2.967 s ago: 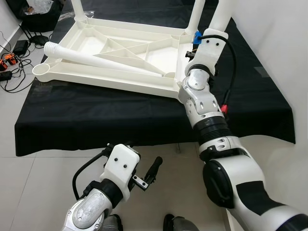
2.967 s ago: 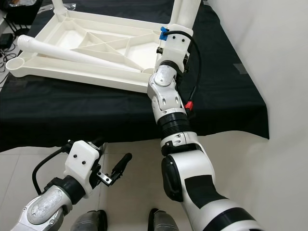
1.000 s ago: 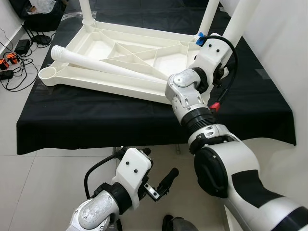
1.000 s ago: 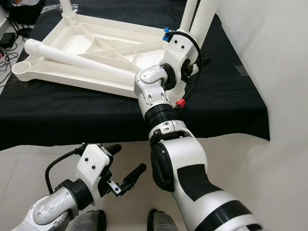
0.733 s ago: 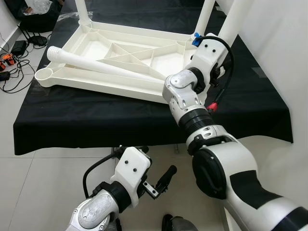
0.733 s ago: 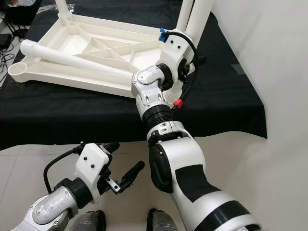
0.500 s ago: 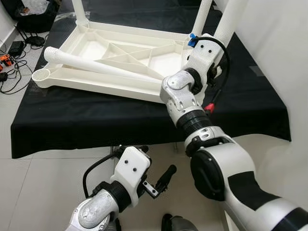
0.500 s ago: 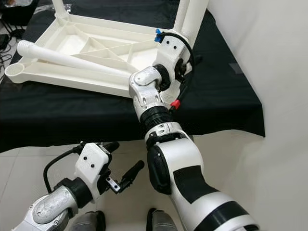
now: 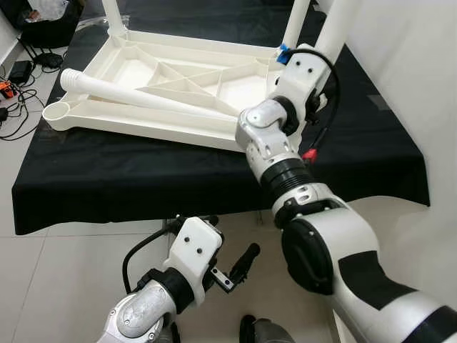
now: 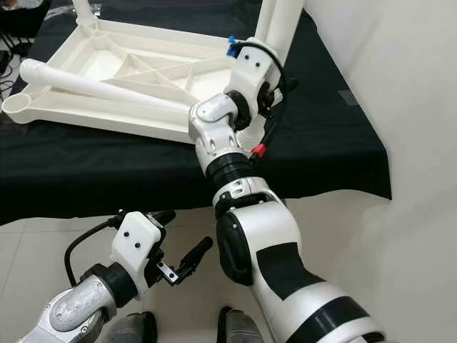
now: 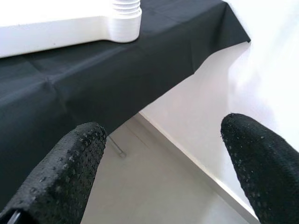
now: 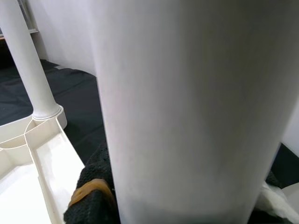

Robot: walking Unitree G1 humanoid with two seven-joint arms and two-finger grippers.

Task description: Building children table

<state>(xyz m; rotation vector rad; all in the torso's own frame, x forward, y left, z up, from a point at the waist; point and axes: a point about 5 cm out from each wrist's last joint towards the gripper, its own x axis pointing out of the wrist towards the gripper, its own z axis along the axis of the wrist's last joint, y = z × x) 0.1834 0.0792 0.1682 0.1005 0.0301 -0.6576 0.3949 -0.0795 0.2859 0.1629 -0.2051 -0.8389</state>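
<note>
I am gripping the upright leg (image 12: 187,93) with my right pincer (image 12: 100,196) at the near right corner of the upturned tabletop (image 9: 143,86), which lies on the black-draped worktop (image 9: 107,179); my left pincer (image 11: 154,163) is hanging released below its edge

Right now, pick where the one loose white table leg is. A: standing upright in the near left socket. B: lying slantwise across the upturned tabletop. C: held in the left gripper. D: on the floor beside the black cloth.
B: the loose leg lies slantwise across the ribbed underside of the upturned tabletop, while the left gripper hangs open over the floor, holding nothing.
</note>
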